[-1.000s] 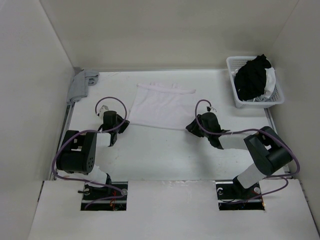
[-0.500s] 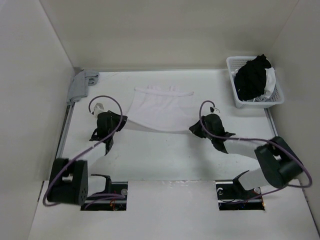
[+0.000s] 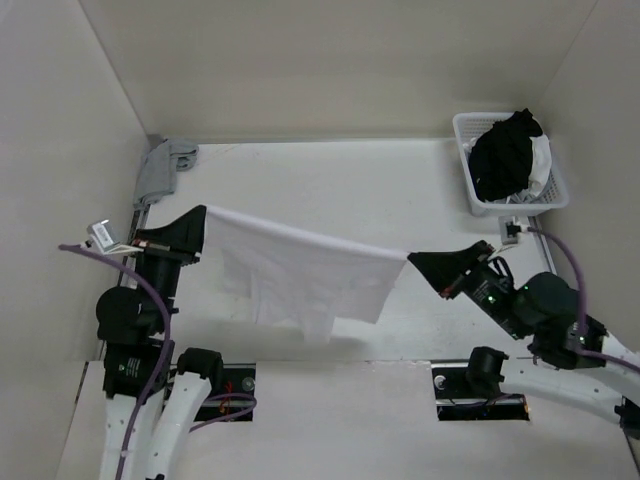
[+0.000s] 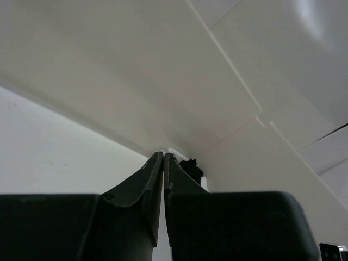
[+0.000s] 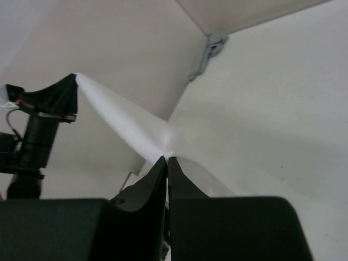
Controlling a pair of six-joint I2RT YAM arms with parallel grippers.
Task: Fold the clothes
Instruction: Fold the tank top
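One basket (image 3: 466, 170), black bundle (image 3: 503, 155); garment (image 3: 300, 270) aloft

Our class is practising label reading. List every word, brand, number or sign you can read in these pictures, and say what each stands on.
No text can be read in any view.
white garment: plain, no print.
tag on the left arm: too small to read.
tag on the right arm: too small to read.
basket and grey cloth: no markings visible.

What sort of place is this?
Probably a robot test cell: plain white walls box in a white table, the left arm and right arm hold a white garment between them, and a laundry basket sits in the corner.
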